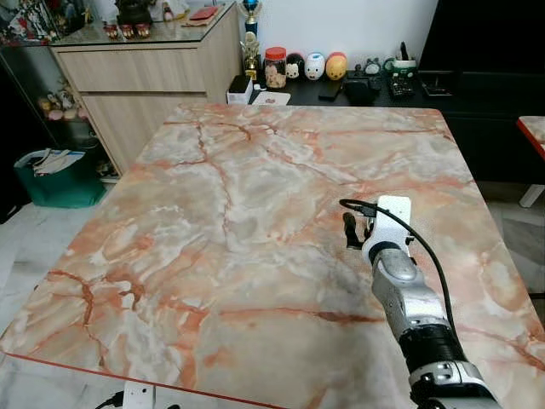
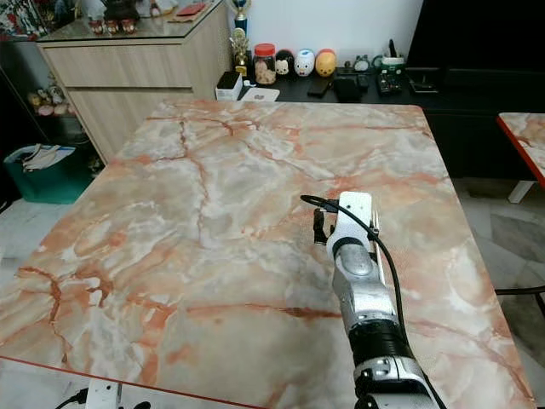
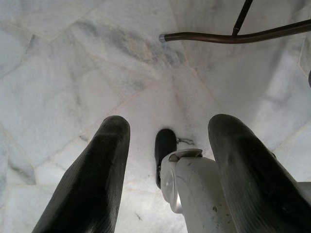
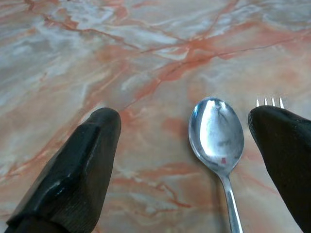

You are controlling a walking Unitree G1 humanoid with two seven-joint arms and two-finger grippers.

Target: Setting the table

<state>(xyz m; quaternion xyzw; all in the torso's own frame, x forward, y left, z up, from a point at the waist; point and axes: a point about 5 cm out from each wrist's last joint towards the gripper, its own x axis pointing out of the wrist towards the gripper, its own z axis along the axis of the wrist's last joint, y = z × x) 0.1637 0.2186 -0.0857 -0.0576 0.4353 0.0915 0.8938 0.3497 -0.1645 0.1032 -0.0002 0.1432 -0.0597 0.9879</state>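
R gripper [image 4: 189, 145] low over marble table [image 1: 221, 213], matte black fingers [image 4: 73, 170] wide apart, holding nothing; shiny steel spoon [image 4: 217, 136] between, fork [image 4: 268, 102] tines beside. L gripper [image 3: 170, 165] spread, empty.

fork [image 4: 268, 102] mostly hidden behind claw finger, spoon [image 4: 217, 136] handle cut off by edge

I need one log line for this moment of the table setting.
right claw: open, over pink marble table | shiny metal spoon: on table between fingers | metal fork: beside spoon | left claw: open, above floor
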